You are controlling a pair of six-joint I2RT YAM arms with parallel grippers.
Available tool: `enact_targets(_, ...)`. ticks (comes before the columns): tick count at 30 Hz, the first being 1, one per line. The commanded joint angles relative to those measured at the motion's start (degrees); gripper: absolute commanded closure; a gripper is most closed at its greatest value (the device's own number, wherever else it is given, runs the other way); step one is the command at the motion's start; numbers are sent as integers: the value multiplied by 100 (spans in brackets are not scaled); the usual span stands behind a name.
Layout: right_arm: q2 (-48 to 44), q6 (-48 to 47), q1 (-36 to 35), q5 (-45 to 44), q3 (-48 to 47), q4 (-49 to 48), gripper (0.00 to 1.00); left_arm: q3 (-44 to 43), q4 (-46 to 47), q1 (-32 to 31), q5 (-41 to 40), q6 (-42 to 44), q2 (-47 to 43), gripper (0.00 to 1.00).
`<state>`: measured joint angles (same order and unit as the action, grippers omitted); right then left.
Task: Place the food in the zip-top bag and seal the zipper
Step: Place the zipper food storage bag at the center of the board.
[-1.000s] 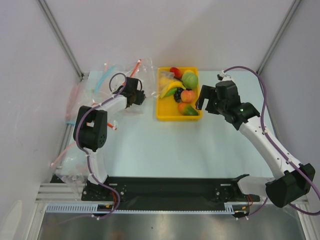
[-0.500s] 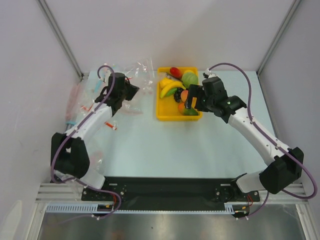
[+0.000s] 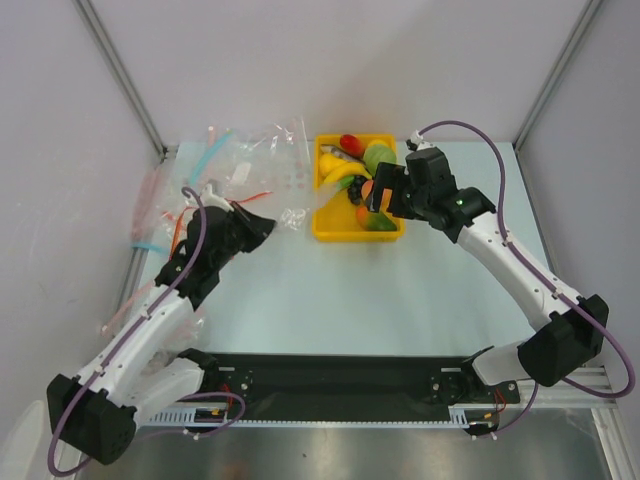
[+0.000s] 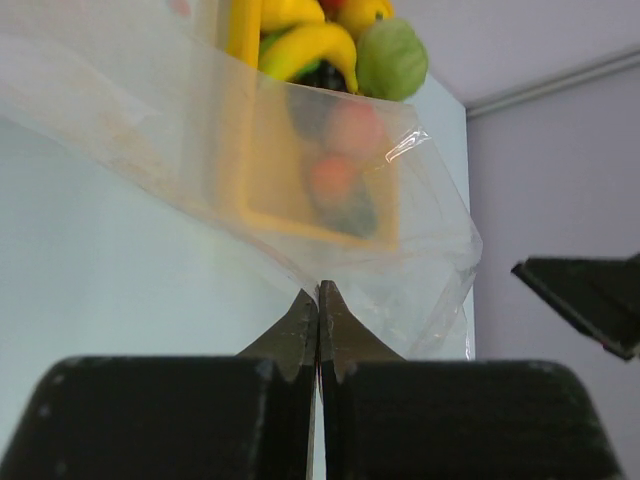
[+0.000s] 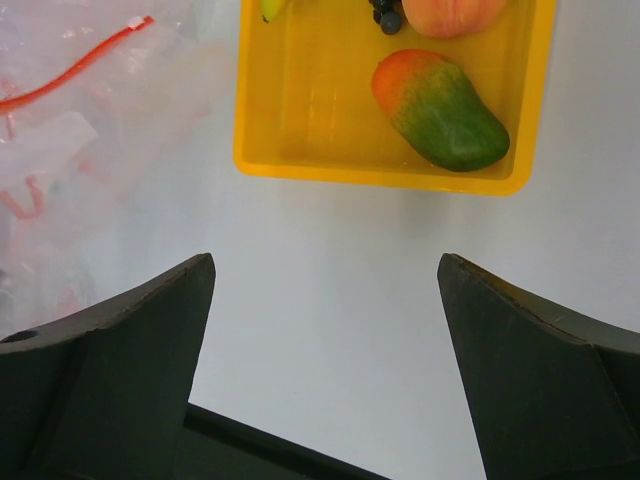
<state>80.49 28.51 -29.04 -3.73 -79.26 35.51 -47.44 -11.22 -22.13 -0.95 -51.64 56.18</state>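
The zip-top bag (image 3: 285, 165) is a clear floppy pouch lying left of the yellow tray (image 3: 322, 228), its red zipper (image 3: 258, 196) running near my left gripper (image 3: 265, 226). In the left wrist view that gripper (image 4: 318, 292) is shut on the bag's film (image 4: 180, 140), which is lifted in front of the tray. The food lies in the tray: banana (image 3: 340, 172), round green fruit (image 3: 379, 156), mango (image 5: 440, 110), peach (image 5: 450, 12) and grapes (image 5: 388, 15). My right gripper (image 3: 378, 196) hovers open over the tray's near edge (image 5: 300, 160), holding nothing (image 5: 325, 262).
More clear pouches with blue strips (image 3: 215, 150) and reddish strips (image 3: 150, 190) are piled at the table's left side. A small red toy (image 3: 350, 142) sits at the tray's far end. Grey walls close in the back and both sides.
My left arm has swung back toward the near left, dragging the bag's corner with it. The right gripper moved left over the tray, then stayed put and open.
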Motion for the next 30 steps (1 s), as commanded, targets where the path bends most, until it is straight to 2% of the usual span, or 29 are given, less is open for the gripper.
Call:
enact_targets(1, -7, -57, -5, -41, -265, -35, 0, 568, 32, -422, 437, -424, -397, 100)
enact_targets(7, -7, 128, -5, 100, -212, -96, 0, 719, -310, -1292, 167, -488, -679, 100)
enact_targets(13, -24, 251, -5, 118, -195, -97, 0, 438, -574, -1320, -458, -154, -881, 99)
enact_targets(16, -33, 330, 3, 100, -177, -105, 0, 139, -679, -1320, -389, 66, -767, 100)
enact_targets(17, -24, 339, 3, 118, -203, -88, 0, 69, -732, -1320, -153, 101, -654, 97)
enact_targets(18, -16, 348, 3, 118, -221, -96, 0, 16, -723, -1320, 6, 119, -592, 90)
enact_targets(19, -7, 348, 3, 144, -238, -88, 0, 16, -689, -1320, 207, 119, -521, 76)
enact_targets(20, -7, 348, 3, 144, -256, -79, 0, 16, -732, -1320, 357, 127, -399, 37)
enact_targets(21, -7, 339, 12, 144, -265, -62, 0, -89, -871, -1320, 402, 188, -354, 20)
enact_targets(23, -24, 383, 12, 135, -247, -44, 0, -247, -1344, -1320, 237, 303, -318, 2)
enact_targets(25, -33, 436, 12, 188, -204, -18, 0, -493, -1610, -1311, -166, 566, -397, 0)
enact_targets(28, -16, 427, 3, 346, -134, 44, 0, -854, -2049, -1206, -318, 1023, -573, 0)
enact_targets(30, 28, 296, -5, 890, -89, 0, 0, -1151, -2523, -1075, -370, 1155, -600, 0)
